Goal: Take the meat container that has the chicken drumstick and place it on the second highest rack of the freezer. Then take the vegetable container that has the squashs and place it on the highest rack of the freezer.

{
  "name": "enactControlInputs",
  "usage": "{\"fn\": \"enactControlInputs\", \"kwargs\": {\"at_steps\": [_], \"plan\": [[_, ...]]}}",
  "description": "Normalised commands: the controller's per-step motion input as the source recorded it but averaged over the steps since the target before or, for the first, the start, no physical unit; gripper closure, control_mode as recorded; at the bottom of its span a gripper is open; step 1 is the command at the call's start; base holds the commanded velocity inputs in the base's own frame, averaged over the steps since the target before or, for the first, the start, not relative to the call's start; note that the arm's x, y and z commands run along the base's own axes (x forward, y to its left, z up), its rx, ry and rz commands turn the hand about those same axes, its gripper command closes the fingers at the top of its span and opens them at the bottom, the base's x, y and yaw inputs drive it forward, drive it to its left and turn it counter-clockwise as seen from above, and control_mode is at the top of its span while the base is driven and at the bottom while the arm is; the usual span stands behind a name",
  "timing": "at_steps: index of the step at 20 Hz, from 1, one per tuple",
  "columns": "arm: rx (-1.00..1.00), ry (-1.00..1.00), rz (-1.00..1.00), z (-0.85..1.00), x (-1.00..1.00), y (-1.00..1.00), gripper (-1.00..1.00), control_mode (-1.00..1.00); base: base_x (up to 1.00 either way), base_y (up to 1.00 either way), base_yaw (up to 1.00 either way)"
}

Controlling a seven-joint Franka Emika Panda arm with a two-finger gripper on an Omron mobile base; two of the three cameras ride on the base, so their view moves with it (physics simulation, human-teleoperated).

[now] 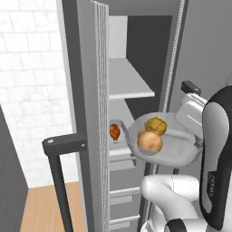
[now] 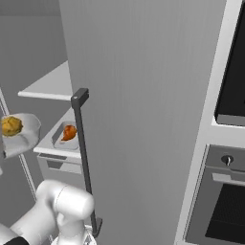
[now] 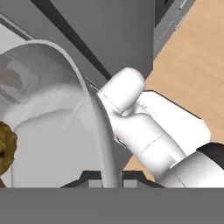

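We see the freezer point(image 1: 90, 68) standing open, its thick door point(image 2: 143, 95) swung wide with the black bar handle point(image 2: 82, 158) facing the right base camera. The meat container point(image 2: 64, 136) rests on a pale interior shelf point(image 2: 52, 148), the one below the top shelf point(image 1: 131, 84), and it carries the chicken drumstick point(image 2: 70, 132).

The vegetable container point(image 1: 174, 147), a pale rounded bowl, is held in the air just in front of the open compartment, at about the height of the drumstick's shelf. It holds the squashs point(image 1: 150, 142), one smooth tan-orange and one knobbly yellow, touching each other.

In the hand view, the jaws point(image 3: 111, 180) are closed onto the rim of the vegetable container, one dark tip on each side of the thin wall. The oven point(image 2: 225, 196) stands right of the door.
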Motion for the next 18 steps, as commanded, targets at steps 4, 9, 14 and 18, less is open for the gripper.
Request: {"fn": "enactControlInputs", "kwargs": {"at_steps": [4, 9, 14, 18], "plan": [[0.05, -0.1, -0.29, 0.0, 0.65, 0.39, 1.0, -1.0, 0.0, 0.0, 0.0], [0.06, -0.17, -0.29, 0.0, 0.65, 0.34, 1.0, -1.0, 0.0, 0.0, 0.0], [0.12, -0.1, -0.25, 0.07, 1.0, 0.01, 1.0, -1.0, 0.0, 0.0, 0.0], [0.08, -0.1, -0.22, 0.07, 1.0, 0.36, 1.0, -1.0, 0.0, 0.0, 0.0]]}}
